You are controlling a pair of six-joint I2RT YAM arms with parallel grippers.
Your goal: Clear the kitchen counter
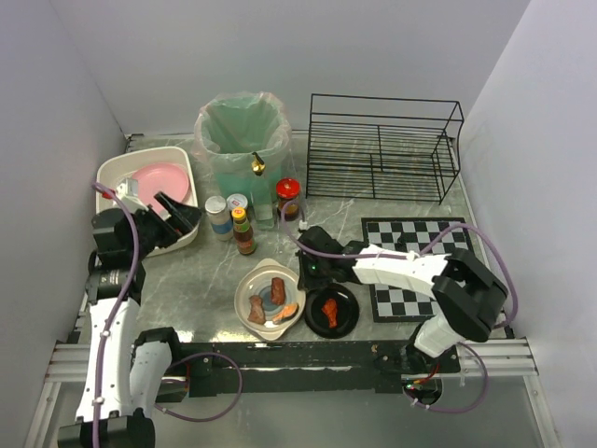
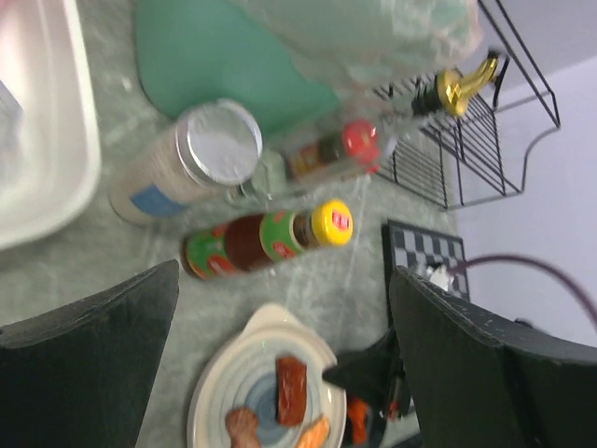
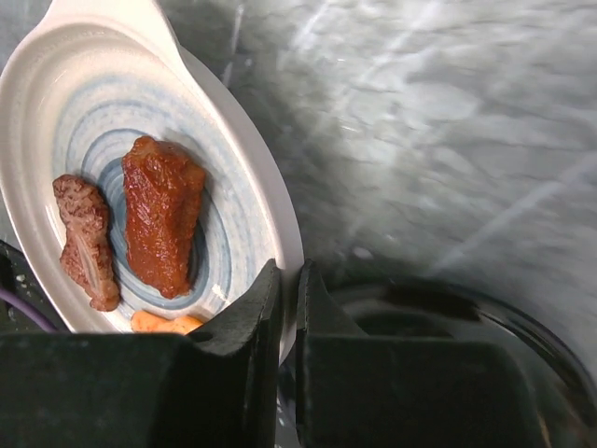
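Note:
The grey marble kitchen counter (image 1: pixel 201 280) holds a white bowl with blue rings (image 1: pixel 244 285) with three food pieces in it, and a black plate (image 1: pixel 350 324) with an orange drumstick (image 1: pixel 329 309). My right gripper (image 1: pixel 303 271) is shut on the bowl's right rim; in the right wrist view the fingers (image 3: pixel 290 280) pinch the rim (image 3: pixel 256 159), with the black plate (image 3: pixel 485 317) just beside. My left gripper (image 1: pixel 187 217) is open and empty above the counter beside the white tub (image 1: pixel 110 173). In the left wrist view, the counter shows between its wide-apart jaws (image 2: pixel 284 280).
A yellow-capped sauce bottle (image 1: pixel 243 231), a white jar (image 1: pixel 218 217) and a red-lidded jar (image 1: pixel 288 198) stand before the green bin (image 1: pixel 242 140). A pink plate (image 1: pixel 159 182) lies in the tub. A black wire rack (image 1: pixel 382 149) stands back right, a checkered mat (image 1: pixel 420 271) right.

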